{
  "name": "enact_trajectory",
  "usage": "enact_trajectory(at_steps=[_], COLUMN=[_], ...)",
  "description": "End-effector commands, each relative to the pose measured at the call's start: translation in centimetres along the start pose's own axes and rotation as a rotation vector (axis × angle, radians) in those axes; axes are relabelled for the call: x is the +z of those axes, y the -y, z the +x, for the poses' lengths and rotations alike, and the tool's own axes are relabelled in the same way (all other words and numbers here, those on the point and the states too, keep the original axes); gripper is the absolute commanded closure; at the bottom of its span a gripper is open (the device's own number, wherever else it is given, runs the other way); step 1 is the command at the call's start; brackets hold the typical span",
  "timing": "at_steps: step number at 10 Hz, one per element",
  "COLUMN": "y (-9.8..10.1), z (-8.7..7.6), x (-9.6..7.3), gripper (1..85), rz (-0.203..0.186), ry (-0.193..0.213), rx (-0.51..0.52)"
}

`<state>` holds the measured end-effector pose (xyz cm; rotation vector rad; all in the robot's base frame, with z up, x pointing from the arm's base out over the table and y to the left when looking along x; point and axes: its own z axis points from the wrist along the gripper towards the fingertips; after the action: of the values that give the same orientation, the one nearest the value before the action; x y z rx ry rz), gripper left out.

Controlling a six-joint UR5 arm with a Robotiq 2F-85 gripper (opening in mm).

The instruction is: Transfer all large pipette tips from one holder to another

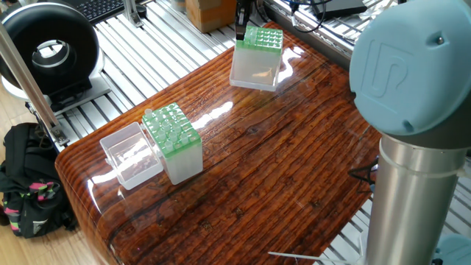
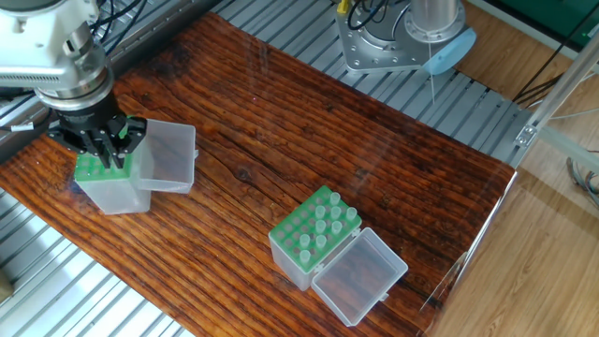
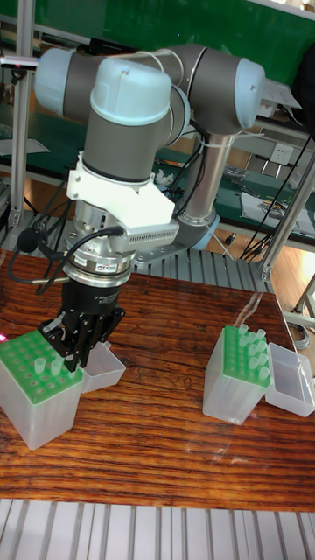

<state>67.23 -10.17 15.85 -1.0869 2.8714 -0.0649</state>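
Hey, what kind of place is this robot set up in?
Probably a robotics lab bench. A grey and blue robot arm works at a glossy wooden table bolted into a ribbed aluminium frame, handling clear plastic boxes with green grids holding translucent whitish pipette tips.

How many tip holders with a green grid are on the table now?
2. One holder stands at the table's edge, under the gripper. The other holder, with pipette tips standing in it, is nearer the opposite side. None seems hidden.
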Motion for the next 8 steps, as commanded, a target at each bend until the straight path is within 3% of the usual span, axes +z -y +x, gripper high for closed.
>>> enact_trajectory(at_steps=[1, 4, 8], y=[-0.7, -0.8, -1.1], z=[-1.2, -2.2, -2.2], x=[-1.1, -2.6, -3.5], gripper=[84.7, 84.7, 84.7], rz=[-0.015, -0.027, -0.039], ry=[0.030, 0.059, 0.084], rx=[0.008, 0.002, -0.002])
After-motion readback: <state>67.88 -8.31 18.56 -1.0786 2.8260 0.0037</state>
